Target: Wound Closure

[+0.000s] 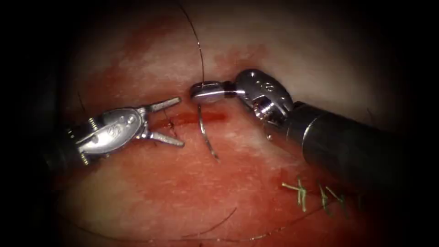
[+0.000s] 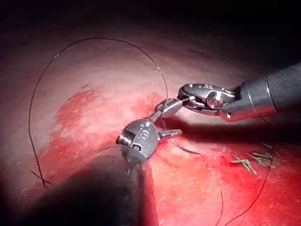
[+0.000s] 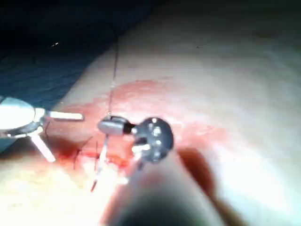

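Steel jaws of the right tool (image 1: 206, 90) are closed on the needle (image 1: 206, 132) at its upper end, as we see in the endoscope view; from there the needle curves down across the cut (image 1: 196, 118) and its tip lies free over the tissue (image 1: 183, 192) below the cut, not inside it. The thread (image 1: 197, 45) goes up from the gripped end. The left tool (image 1: 176, 121) stands at the left end of the cut with its jaws wide open, one above the cut and one below, and we see nothing held between them. Small pale cut ends of thread (image 1: 304, 194) lie on the tissue under the right shaft. In the left wrist view, we see the left tool (image 2: 168, 121) open, its upper jaw very near the closed right tool (image 2: 188, 92), and the thread (image 2: 70, 52) makes a big loop over the tissue (image 2: 94, 84). In the right wrist view, the right tool (image 3: 106, 126) is shut on the needle (image 3: 99, 165), which hangs down over the red cut (image 3: 84, 153), and the left tool (image 3: 59, 132) is spread open beside it.
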Action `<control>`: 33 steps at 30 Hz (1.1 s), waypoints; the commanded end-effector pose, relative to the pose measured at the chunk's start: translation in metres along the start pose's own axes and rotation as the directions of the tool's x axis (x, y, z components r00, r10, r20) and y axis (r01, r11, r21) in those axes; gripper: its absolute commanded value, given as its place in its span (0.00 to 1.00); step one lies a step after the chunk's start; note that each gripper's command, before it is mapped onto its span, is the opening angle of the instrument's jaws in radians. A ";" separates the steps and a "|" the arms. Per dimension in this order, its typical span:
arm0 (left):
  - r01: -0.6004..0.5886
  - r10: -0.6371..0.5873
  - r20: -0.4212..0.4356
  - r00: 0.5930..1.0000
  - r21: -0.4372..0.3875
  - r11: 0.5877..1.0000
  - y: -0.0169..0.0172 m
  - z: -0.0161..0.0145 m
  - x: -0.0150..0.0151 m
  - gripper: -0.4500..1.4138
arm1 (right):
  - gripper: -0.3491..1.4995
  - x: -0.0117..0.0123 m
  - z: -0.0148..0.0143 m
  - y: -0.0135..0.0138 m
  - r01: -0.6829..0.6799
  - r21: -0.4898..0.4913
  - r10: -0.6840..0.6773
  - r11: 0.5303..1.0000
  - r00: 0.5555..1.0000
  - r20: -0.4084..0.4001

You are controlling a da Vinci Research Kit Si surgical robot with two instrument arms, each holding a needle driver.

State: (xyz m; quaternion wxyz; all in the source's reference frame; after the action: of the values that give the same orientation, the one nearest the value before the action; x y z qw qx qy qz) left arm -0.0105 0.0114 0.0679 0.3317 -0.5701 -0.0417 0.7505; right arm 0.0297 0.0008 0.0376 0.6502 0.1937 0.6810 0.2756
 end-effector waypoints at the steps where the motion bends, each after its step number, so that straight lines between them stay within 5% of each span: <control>1: 0.038 -0.038 -0.012 0.999 0.017 0.999 0.0000 0.0011 -0.0005 0.45 | 0.00 -0.0001 0.0010 0.0003 0.024 -0.007 -0.024 1.000 1.000 -0.006; 14: 0.269 -0.267 -0.040 0.963 0.091 0.959 -0.0003 0.0029 -0.0032 0.70 | 0.00 0.0011 0.0019 -0.0007 0.292 -0.120 -0.299 0.949 0.953 -0.043; 27: 0.335 -0.331 -0.053 0.942 0.109 0.936 -0.0007 0.0030 -0.0034 0.68 | 0.00 0.0019 0.0027 -0.0023 0.372 -0.117 -0.382 0.921 0.921 -0.083; 33: 0.387 -0.382 -0.062 0.922 0.089 0.918 -0.0013 0.0030 -0.0041 0.57 | 0.00 0.0020 0.0028 -0.0027 0.377 -0.109 -0.388 0.920 0.916 -0.100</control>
State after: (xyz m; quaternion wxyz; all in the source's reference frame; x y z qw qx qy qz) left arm -0.0113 0.0110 0.0725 0.5036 -0.5525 -0.1172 0.6538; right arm 0.0318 -0.0001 0.0339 0.6568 0.0112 0.7310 0.1845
